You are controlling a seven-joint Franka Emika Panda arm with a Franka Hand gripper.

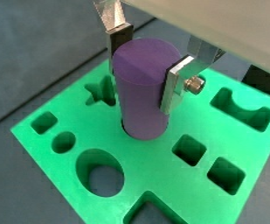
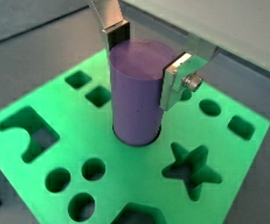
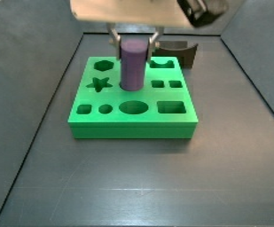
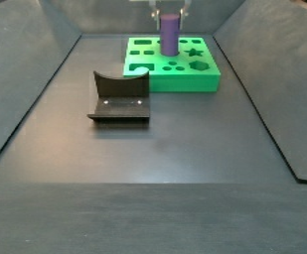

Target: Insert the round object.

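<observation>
The round object, a purple cylinder [image 1: 143,87], stands upright with its lower end in a round hole in the middle of the green block [image 1: 44,118]. My gripper [image 1: 148,63] is shut on the cylinder's top, one finger on each side. Both wrist views show this; in the other one the cylinder [image 2: 135,96] rises from the block [image 2: 67,122] between the gripper's [image 2: 147,59] fingers. In both side views the cylinder [image 3: 133,62] [image 4: 171,35] stands on the block [image 3: 133,124] [image 4: 183,82] under the gripper [image 3: 136,37] [image 4: 171,15].
The block has other shaped holes around the cylinder, among them a star [image 1: 100,90] and an oval [image 1: 102,171]. The dark fixture [image 4: 118,97] stands on the floor beside the block, also in the other side view [image 3: 181,53]. Dark walls enclose the floor.
</observation>
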